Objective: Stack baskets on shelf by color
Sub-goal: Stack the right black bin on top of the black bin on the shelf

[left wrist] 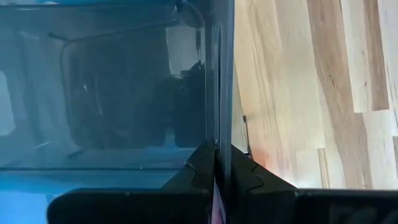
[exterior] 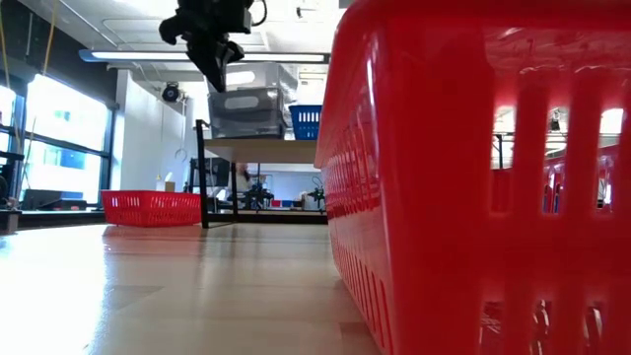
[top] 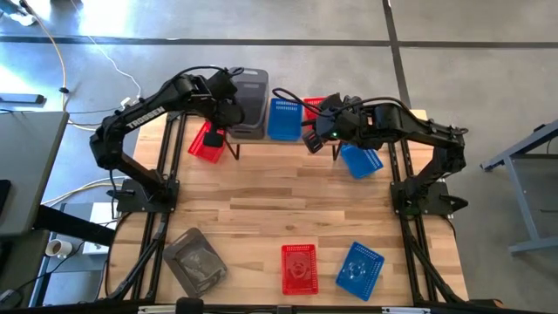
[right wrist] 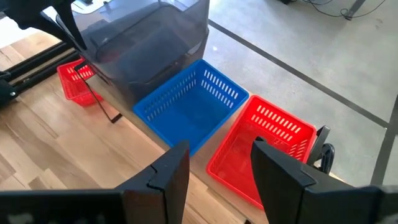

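Glossy wood tabletop (top: 261, 209), plastic mesh baskets (top: 298, 267)

Bright daylight from tall windows (exterior: 49, 138) and ceiling strips; glare sheens the light butcher-block tabletop (exterior: 168, 286); the nearest red plastic mesh basket (exterior: 473, 177) looms blurred.

Left hand (top: 228, 112) over grey basket (top: 249, 103) on shelf (top: 261, 135), seemingly closed

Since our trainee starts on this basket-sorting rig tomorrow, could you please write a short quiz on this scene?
1. True or false: the right gripper, near the light wooden shelf, is shut.
2. How many plastic mesh baskets lie along the butcher-block table's near edge?
3. On the shelf, what stands between the smoky grey basket and the red basket? A. a blue basket B. a grey basket C. nothing

Key: 1 false; 2 three; 3 A, the blue basket.
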`<state>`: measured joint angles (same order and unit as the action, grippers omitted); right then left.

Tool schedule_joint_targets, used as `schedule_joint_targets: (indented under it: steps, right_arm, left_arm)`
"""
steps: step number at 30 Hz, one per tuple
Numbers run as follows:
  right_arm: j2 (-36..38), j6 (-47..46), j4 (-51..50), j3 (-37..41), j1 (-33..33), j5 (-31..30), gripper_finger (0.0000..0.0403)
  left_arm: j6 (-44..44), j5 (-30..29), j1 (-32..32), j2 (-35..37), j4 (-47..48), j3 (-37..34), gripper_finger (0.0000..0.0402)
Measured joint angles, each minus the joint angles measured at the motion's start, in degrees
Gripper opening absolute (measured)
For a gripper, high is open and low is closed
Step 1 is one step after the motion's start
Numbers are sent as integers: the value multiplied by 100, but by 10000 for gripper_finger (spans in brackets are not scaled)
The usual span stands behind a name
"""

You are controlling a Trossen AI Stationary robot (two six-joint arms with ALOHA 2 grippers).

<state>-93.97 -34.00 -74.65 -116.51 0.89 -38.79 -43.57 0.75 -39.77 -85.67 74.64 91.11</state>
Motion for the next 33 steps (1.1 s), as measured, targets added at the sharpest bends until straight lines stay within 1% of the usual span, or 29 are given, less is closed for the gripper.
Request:
schedule_joint_targets:
  steps: [6,16,26,29,33]
  right_arm:
    - [1,72,2,0,0,0,156]
    - [-1,87,2,0,0,0,156]
    - [-1,-12,4,0,0,0,156]
    - [1,-50,4,0,0,1,156]
    - [0,-57,4,0,0,63,156]
  left_arm:
    - [244,2,5,15,50,0,0]
    - [297,-9,5,15,60,0,5]
    - [503,-281,7,15,56,0,66]
    - [545,-215,5,13,70,78,84]
    - [568,9,5,15,78,396,98]
